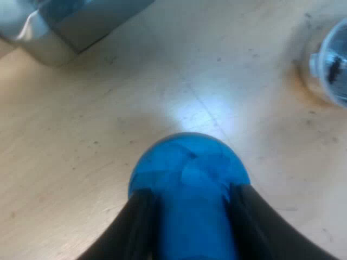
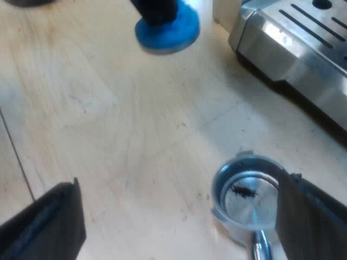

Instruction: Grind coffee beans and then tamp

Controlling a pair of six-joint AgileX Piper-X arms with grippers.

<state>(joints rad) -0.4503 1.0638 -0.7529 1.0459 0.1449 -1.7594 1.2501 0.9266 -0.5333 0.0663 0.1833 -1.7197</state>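
Fingers [image 1: 138, 227] of my left gripper [image 1: 191, 222] are clamped on either side of the blue tamper [image 1: 187, 168], which juts out ahead of them over the wooden table [image 1: 81, 162]. It looks hard and glossy, so I judge it stiff, fairly weighty, and apt to slip or twist between the pads. A firm hold on its flanks, close to the broad end, should keep it square. I cannot tell whether its foot touches the wood. Well beyond it is a corner of the espresso machine [image 1: 70, 27].

My right gripper [image 2: 179, 211] is spread wide with nothing in it, hovering over the table. The metal holder [image 2: 246, 195] lies between its fingers, close beside one of them. Its basket faces up and is almost bare, with only a few dark bits inside, so grinding looks not yet done. I judge the holder rigid and head-heavy. Its neck runs back under my hand, and the handle beyond it is the place to grasp.
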